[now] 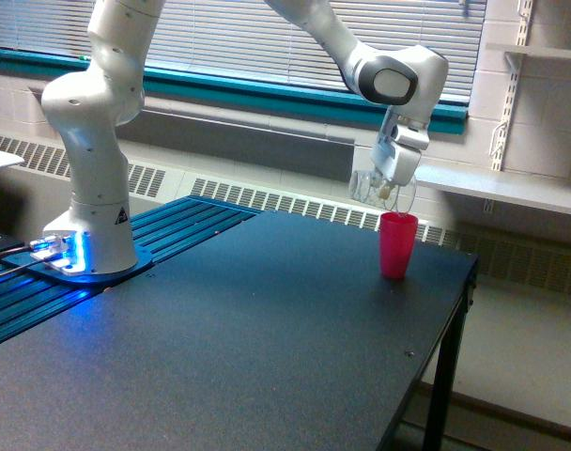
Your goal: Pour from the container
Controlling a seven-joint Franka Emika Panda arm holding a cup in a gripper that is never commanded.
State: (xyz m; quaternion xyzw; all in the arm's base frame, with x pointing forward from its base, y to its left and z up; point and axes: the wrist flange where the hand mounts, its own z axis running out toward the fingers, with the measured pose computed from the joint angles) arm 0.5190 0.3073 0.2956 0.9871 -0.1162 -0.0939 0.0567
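Above the black table (267,329), the claw (391,188) clamps the tilted clear container (372,186).

one exterior view, above a near corner of the black table (267,329), facing the blinds (267,38)

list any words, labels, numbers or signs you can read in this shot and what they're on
No text here can be read.
Arm base: a small dark triangular sign sits low on the white column; its symbol is too small to make out.
Clear cup in the gripper: no marking visible.
Pink cup: plain, no print.
Black table: no labels.
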